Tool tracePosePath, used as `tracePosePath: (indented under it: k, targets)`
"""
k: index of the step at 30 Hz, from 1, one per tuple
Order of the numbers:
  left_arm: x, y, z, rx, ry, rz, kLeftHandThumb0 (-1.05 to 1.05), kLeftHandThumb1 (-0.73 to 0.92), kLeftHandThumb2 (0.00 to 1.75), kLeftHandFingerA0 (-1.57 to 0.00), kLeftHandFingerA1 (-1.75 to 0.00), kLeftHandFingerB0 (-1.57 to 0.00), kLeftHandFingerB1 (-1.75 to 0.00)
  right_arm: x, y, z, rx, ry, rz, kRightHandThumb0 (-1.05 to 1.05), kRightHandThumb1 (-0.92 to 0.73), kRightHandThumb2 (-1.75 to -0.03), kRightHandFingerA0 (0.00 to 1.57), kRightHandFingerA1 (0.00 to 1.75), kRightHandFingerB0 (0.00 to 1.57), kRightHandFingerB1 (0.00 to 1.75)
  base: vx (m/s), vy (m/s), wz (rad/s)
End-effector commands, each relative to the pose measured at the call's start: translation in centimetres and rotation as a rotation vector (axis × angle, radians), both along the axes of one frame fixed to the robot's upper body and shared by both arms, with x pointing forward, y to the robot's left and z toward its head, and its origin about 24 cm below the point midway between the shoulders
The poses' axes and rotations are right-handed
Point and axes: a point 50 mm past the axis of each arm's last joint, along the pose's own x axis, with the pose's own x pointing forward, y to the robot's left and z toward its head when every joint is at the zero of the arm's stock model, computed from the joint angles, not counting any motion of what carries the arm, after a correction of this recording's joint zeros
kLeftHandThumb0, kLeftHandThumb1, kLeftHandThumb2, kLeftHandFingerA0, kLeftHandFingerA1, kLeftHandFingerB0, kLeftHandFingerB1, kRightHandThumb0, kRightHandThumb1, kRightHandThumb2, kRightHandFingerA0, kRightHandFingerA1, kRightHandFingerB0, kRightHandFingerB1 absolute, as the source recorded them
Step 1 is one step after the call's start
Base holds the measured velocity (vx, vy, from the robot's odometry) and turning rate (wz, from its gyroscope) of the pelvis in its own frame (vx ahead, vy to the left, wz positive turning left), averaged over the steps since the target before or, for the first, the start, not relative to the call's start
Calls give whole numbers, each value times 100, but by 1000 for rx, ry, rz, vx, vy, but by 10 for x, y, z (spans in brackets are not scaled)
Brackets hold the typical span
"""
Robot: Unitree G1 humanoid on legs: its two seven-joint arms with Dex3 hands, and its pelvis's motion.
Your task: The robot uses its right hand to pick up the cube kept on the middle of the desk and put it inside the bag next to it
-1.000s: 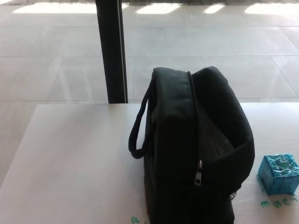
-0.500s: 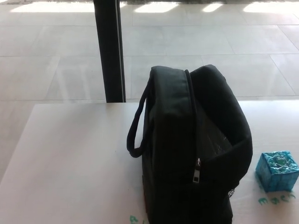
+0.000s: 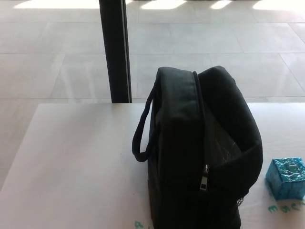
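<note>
Only my camera has shifted a little, the cube (image 3: pixel 286 178) rests untouched beside the bag (image 3: pixel 202 152) on the counter (image 3: pixel 71 167), and neither hand is in view, so I cannot tell their state

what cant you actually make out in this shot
- Both robot hands: not in the head view at all.
- Inside of the bag: its opening is dark, so its contents cannot be told.
- Bag's base: cut off by the bottom edge.
- Green writing on the desk below the cube: too small and cut off to read.
- More green marks left of the bag: cut by the bottom edge.
</note>
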Motion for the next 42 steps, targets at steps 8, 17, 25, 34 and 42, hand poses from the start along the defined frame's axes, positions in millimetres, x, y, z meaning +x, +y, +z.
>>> tracePosePath:
  k: [8, 17, 25, 34, 42]
  targets:
    - [-6, 6, 1, 2, 29, 0, -77, 55, 90, -28, -56, -21, -48, 45, 78, 34, -57, 65, 301, -85, -62, -94, 0, 15, 0, 7, 0, 0, 0]
    - [-9, 7, -1, 21, 49, -7, -75, 70, 61, -41, -53, -29, -40, 57, 116, 4, -220, 229, 446, -87, -63, -95, 0, 18, 0, 6, 0, 0, 0]
    - [-11, 6, 0, -8, 49, 6, -73, 56, 90, -29, -57, -22, -48, 65, 139, -8, -343, 310, 508, -91, -64, -100, 0, 20, 0, 6, 0, 0, 0]
    - [-11, 5, 0, 8, 65, -8, -74, 71, 62, -35, -51, -26, -38, 67, 151, -39, -428, 439, 557, -96, -68, -103, 0, 18, 0, 3, 0, 0, 0]
    - [-11, 7, 1, 3, 44, 22, -69, 52, 99, -34, -61, -13, -47, 66, 141, -75, -585, 635, 509, -99, -70, -105, 0, 17, 1, 4, 0, 0, 0]
